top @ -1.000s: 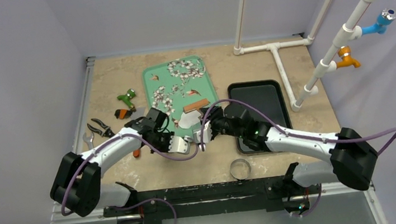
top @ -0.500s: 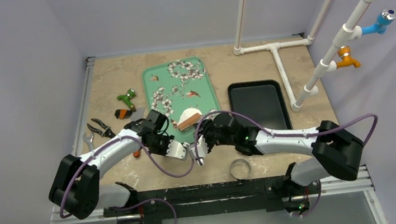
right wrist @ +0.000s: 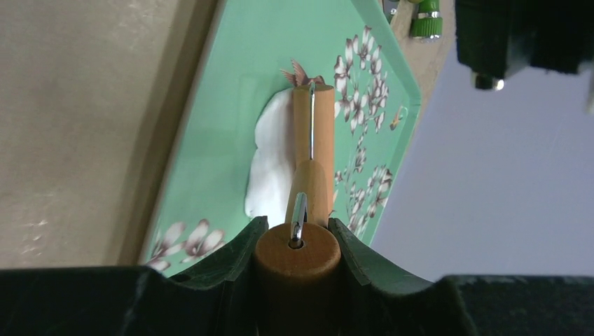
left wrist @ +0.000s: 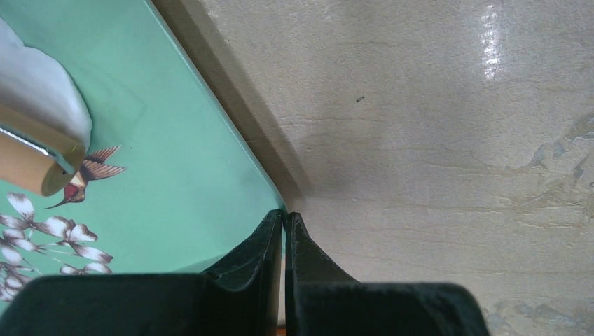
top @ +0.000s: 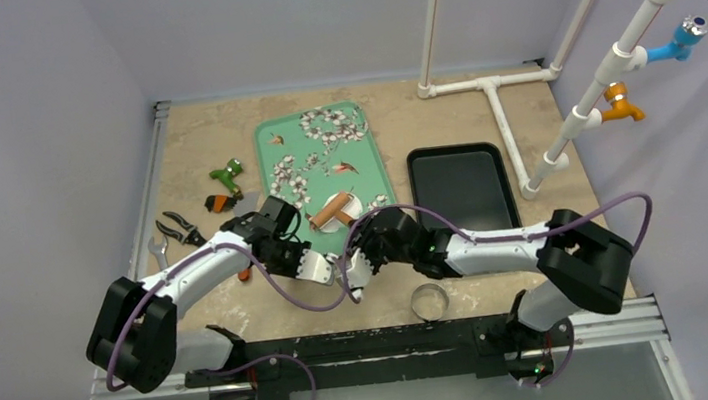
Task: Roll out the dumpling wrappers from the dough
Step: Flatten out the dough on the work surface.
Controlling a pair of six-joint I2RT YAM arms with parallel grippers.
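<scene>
Top view, as I log it: green floral tray (top: 268, 139) mid-table. The dough (top: 352, 204), a flattened white patch, sits on the tray's near end, with the rolling pin (top: 331, 211) lying across it. Black tray (top: 504, 183) to the right; metal ring (top: 429, 301) near the table's front edge

Left wrist: left gripper (left wrist: 284, 215), jaws pressed together with the tray's rim between, tips at the green tray's edge where it meets the table (left wrist: 434, 140)

Right wrist: right gripper (right wrist: 297, 231), clamped on the rolling pin's wooden handle; roller resting on the dough

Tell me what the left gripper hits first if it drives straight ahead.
Likely the green tray: the left gripper has its jaws closed on the tray's rim.
</scene>
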